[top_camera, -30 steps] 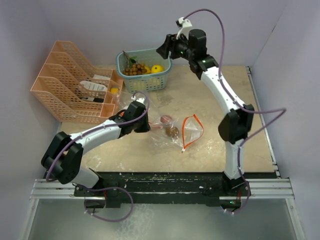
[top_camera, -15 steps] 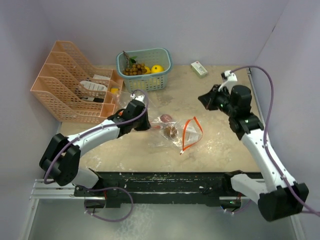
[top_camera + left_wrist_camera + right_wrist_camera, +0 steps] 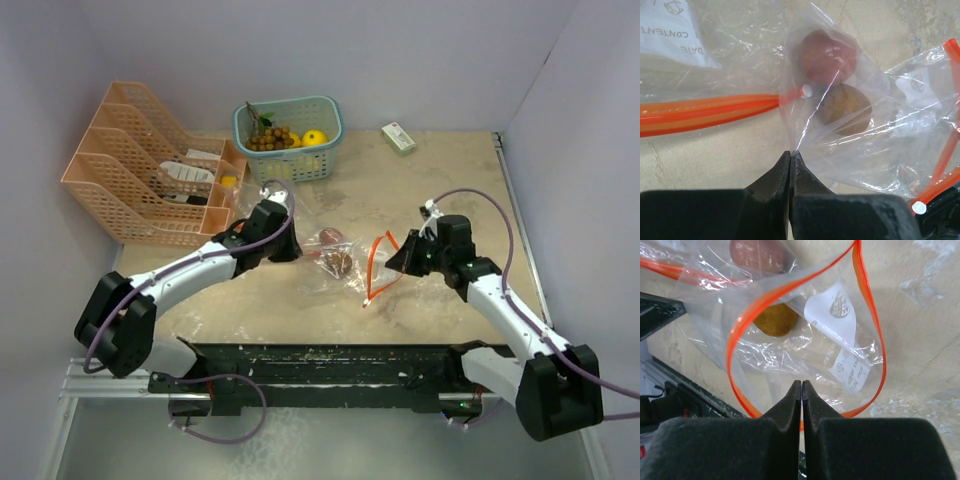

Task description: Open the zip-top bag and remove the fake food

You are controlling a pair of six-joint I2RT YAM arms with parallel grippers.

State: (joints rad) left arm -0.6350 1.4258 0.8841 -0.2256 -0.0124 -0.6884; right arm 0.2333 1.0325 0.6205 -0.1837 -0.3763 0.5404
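Left wrist view: my left hand (image 3: 790, 156) is pinched shut on the thin film of the bag (image 3: 875, 150), and my right hand (image 3: 801, 386) is closed on nothing by its orange rim (image 3: 867, 330). I judge the film limp and slippery, so the stiffer rim should hold better. The fake food (image 3: 827, 55), light and smooth, sits inside at twelve o'clock.

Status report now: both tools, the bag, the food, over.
Left tool shut on bag edge. Right tool shut at open bag mouth. Two food pieces inside, red and brown. Nothing blocks the mouth.
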